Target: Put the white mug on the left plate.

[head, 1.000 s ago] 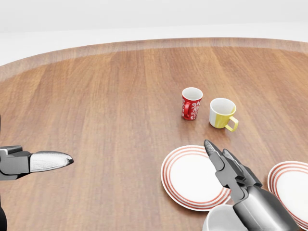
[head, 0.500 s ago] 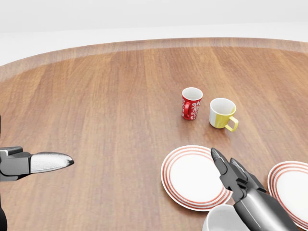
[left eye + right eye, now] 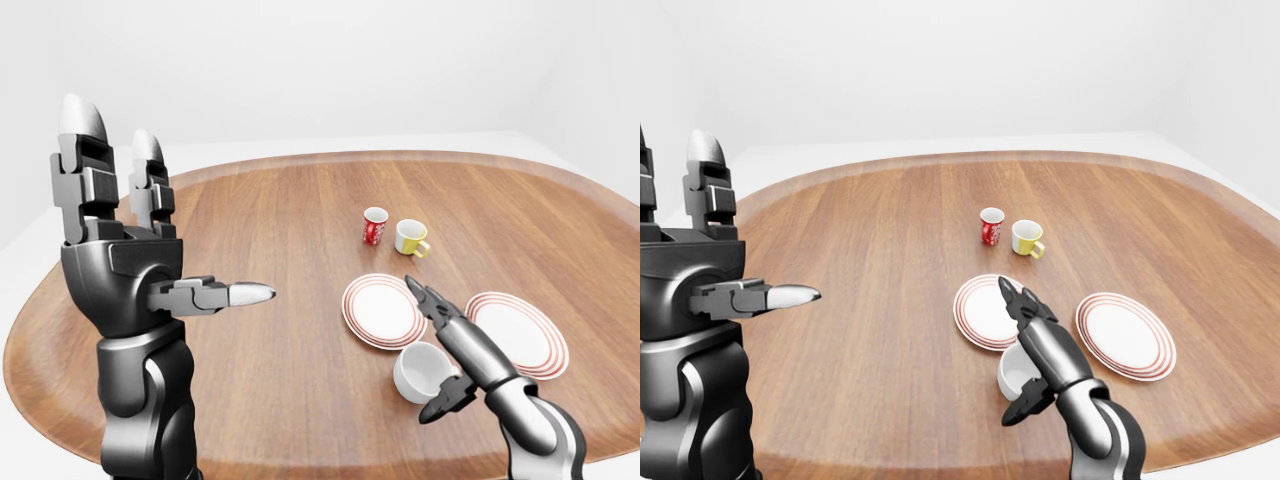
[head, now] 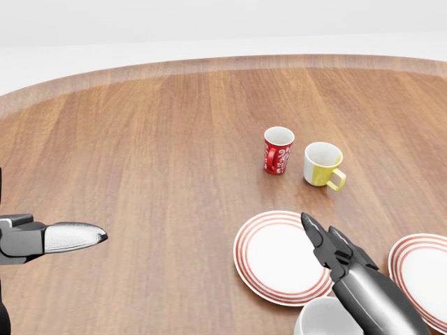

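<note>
Left-eye view is showing the plain white ceramic mug [image 3: 424,371] sitting upright on the round wooden table [image 3: 270,240], just below the left red-ringed white plate [image 3: 383,310] and not yet on it. The robot's right hand [image 3: 446,350] is lying alongside the mug's right flank with its long fingers [image 3: 428,300] stretched out straight over the plate's lower right edge and its thumb [image 3: 444,402] hanging beneath the mug; the hand is unclenched and is gripping nothing. The left hand [image 3: 120,240] is standing raised and spread well to the left, far from everything.

The main risk I judge here is a poor grasp: if the fingers curl while the palm is only brushing the mug's side, they may be pushing the mug sideways or tipping it rather than enclosing it. A shoved mug could be sliding toward the table's near edge at the bottom of the view. Lifting too low would be catching the plate's rim and dragging it. The second red-ringed plate [image 3: 520,332] to the right is near enough to be mistaken for the target.
</note>
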